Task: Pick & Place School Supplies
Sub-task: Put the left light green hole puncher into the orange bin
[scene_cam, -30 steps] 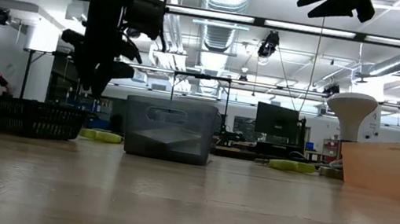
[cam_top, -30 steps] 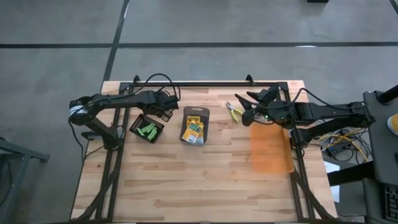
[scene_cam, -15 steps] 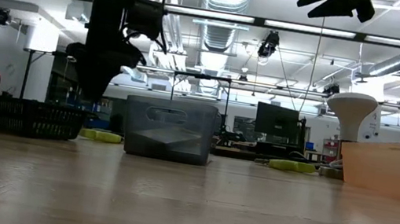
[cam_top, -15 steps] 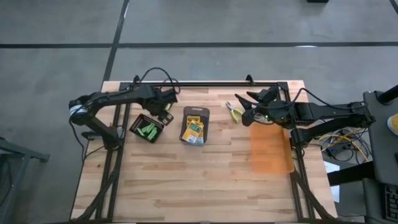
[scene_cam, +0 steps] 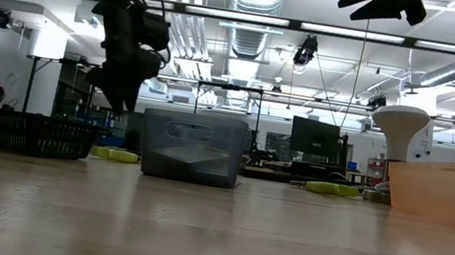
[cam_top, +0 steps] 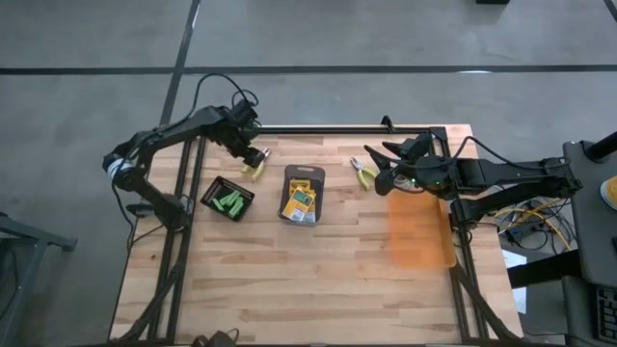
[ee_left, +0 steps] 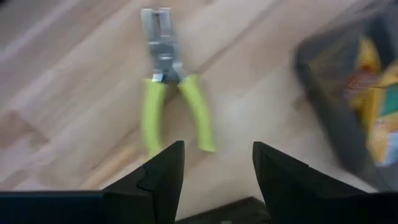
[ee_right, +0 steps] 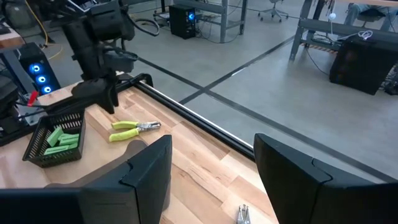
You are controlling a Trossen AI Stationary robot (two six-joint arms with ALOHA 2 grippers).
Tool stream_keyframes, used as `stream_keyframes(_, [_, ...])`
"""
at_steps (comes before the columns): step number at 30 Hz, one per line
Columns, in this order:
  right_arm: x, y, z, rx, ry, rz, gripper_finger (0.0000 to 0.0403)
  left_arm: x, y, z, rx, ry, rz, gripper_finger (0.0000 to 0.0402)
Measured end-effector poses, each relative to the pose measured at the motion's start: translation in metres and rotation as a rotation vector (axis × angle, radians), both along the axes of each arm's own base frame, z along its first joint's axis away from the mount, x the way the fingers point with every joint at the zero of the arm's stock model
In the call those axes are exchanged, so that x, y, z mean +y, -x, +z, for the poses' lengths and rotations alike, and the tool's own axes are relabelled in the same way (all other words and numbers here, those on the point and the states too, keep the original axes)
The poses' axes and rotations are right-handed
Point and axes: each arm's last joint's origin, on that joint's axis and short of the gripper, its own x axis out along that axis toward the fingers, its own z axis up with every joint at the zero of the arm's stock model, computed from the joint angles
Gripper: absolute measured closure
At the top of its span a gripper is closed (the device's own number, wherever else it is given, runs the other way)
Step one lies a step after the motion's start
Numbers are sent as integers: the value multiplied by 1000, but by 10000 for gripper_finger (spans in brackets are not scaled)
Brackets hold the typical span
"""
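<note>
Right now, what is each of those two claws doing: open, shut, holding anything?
Left gripper: open, empty, above the pliers on the table.
Right gripper: open, empty, off the table.

crayon boxes in tray, between sticks left and pliers right.

Both arms are dark, near-black, built of slim jointed segments with blocky housings at the joints, and black cables loop off them; the left arm carries a pale band near its base at 9 o'clock on the table. The left gripper ends in two broad matte black fingers with stepped, angular inner edges. The right gripper has the same two thick black fingers, smooth and squared at the tips.
</note>
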Motion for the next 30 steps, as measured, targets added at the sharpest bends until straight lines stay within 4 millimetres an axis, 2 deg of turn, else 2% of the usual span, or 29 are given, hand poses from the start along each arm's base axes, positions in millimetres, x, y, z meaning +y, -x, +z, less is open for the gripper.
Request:
stream_keyframes(5, [0, 0, 0, 0, 0, 0, 179, 7, 8, -1, 128, -128, -42, 206])
stream_keyframes(11, [0, 0, 0, 0, 0, 0, 179, 6, 8, -4, 158, -156, -132, 206])
stream_keyframes(30, [0, 0, 0, 0, 0, 1, 179, -5, 18, -56, 181, -136, -147, 206])
